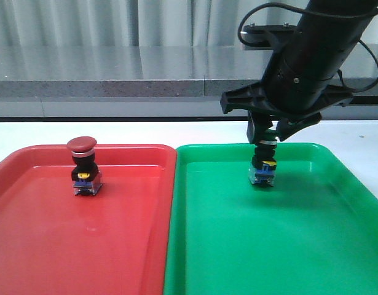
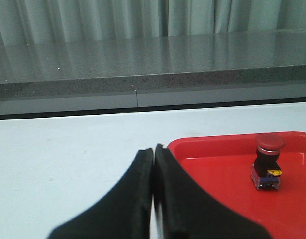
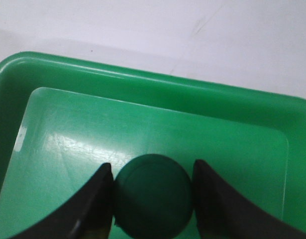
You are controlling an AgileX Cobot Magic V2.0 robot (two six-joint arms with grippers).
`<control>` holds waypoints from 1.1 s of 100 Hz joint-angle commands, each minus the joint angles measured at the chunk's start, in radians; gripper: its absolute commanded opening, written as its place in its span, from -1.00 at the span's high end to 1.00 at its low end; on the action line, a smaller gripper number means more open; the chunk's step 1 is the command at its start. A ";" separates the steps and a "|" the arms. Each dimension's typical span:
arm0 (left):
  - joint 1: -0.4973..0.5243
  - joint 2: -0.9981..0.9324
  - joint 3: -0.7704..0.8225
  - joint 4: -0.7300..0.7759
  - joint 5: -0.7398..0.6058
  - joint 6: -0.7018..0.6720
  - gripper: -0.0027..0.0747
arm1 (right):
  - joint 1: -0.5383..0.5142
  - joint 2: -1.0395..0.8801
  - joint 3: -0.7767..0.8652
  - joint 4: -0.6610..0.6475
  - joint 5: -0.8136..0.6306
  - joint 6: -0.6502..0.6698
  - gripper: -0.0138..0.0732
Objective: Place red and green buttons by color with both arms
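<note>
Two plastic trays sat side by side on the white table (image 1: 115,132), their inner rims touching: a red tray (image 1: 41,246) to the left and a green tray (image 1: 311,246) to the right. Behind the table ran a grey stone-look ledge (image 1: 115,67) with pale curtains (image 1: 84,21) above it.

In the red tray stood the red button (image 1: 83,166), upright and alone, toward the tray's far side and a little left of its middle. Its red cap sat on top, then a silver ring, a black body with a yellow mark, and a clear-blue base resting on the tray floor. Nothing touched it.

In the green tray stood the green button (image 1: 263,166), upright as well, near the far rim. Its blue base looked to be on or just at the tray floor, with a soft shadow beneath it; I could not tell for certain that it was fully set down. Its cap was hidden in the front view by the right gripper (image 1: 267,132), which came down from above on a bulky black arm (image 1: 318,43) slanting in from the upper right, cable looped behind it. From the right wrist camera the round green cap filled the space between the two black fingers (image 3: 93,199), which sat against its sides, so the gripper was clamped on the green button.

The left gripper (image 2: 153,154) was out of the front view. Its own camera showed its fingers pressed together with nothing between them, held over bare table just outside the near corner of the red tray, well apart from the red button.
</note>
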 commanded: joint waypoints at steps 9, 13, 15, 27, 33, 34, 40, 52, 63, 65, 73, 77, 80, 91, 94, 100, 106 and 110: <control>0.001 -0.032 0.026 0.001 -0.087 -0.006 0.98 | -0.002 -0.050 -0.020 -0.016 -0.030 0.002 -0.29; 0.001 -0.032 0.026 0.001 -0.087 -0.006 0.98 | -0.002 -0.050 -0.020 -0.016 -0.030 0.002 -0.36; 0.001 -0.032 0.026 0.001 -0.087 -0.006 0.98 | -0.002 -0.050 -0.020 -0.016 -0.030 0.002 -0.39; 0.001 -0.032 0.026 0.001 -0.087 -0.006 0.98 | -0.002 -0.050 -0.020 -0.016 -0.030 0.002 -0.55; 0.001 -0.032 0.026 0.001 -0.087 -0.006 0.98 | -0.002 -0.050 -0.020 -0.016 -0.030 0.002 -0.60; 0.001 -0.032 0.026 0.001 -0.087 -0.006 0.98 | -0.002 -0.050 -0.020 -0.016 -0.030 0.002 -0.60; 0.001 -0.032 0.026 0.001 -0.087 -0.006 0.98 | -0.002 -0.050 -0.020 -0.015 -0.030 0.002 -0.64; 0.001 -0.032 0.026 0.001 -0.087 -0.006 0.98 | -0.002 -0.050 -0.020 -0.015 -0.031 0.002 -0.68; 0.001 -0.032 0.026 0.001 -0.087 -0.006 0.98 | -0.002 -0.050 -0.020 -0.015 -0.034 0.002 -0.69; 0.001 -0.032 0.026 0.001 -0.087 -0.006 0.98 | -0.002 -0.050 -0.020 -0.015 -0.036 0.002 -0.69; 0.001 -0.032 0.026 0.001 -0.087 -0.006 0.98 | -0.002 -0.058 -0.020 -0.015 -0.040 0.002 -0.69; 0.001 -0.032 0.026 0.001 -0.087 -0.006 0.98 | -0.002 -0.065 -0.020 -0.015 -0.039 0.002 -0.69; 0.001 -0.032 0.026 0.001 -0.087 -0.006 0.98 | -0.002 -0.074 -0.020 -0.015 -0.039 0.002 -0.69; 0.001 -0.032 0.026 0.001 -0.087 -0.006 0.98 | -0.002 -0.111 -0.021 -0.015 -0.037 0.002 -0.69; 0.001 -0.032 0.026 0.001 -0.087 -0.006 0.98 | -0.002 -0.127 -0.021 -0.015 -0.039 0.002 -0.68; 0.001 -0.032 0.026 0.001 -0.087 -0.006 0.98 | -0.002 -0.156 -0.021 -0.015 -0.041 0.002 -0.68; 0.001 -0.032 0.026 0.001 -0.087 -0.006 0.98 | -0.002 -0.191 -0.021 -0.016 -0.041 0.002 -0.68; 0.001 -0.032 0.026 0.001 -0.087 -0.006 0.98 | -0.002 -0.212 -0.021 -0.016 -0.041 0.001 -0.68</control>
